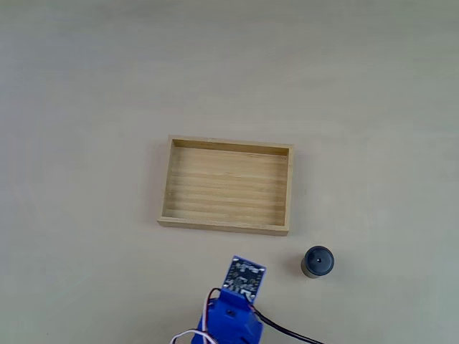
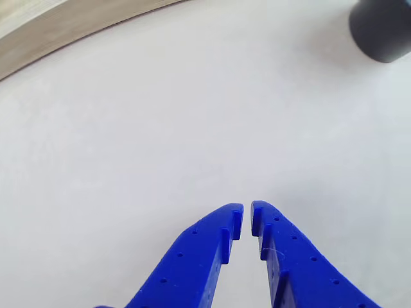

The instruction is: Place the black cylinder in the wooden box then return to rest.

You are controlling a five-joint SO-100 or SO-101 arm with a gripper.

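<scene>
The black cylinder (image 1: 318,261) stands upright on the table, just off the wooden box's near right corner in the fixed view. The wooden box (image 1: 227,185) lies in the middle of the table with nothing in it. The blue arm (image 1: 237,308) sits at the bottom edge, left of the cylinder, its circuit board facing up. In the other view my gripper (image 2: 247,212) is shut with nothing between its blue fingers (image 2: 199,253). It hovers over bare table. The cylinder (image 2: 382,29) is at the top right corner and the box's wall (image 2: 58,25) at the top left.
The table (image 1: 86,107) is a plain pale surface all around the box. A black cable (image 1: 287,331) and red and white wires trail from the arm at the bottom edge of the fixed view.
</scene>
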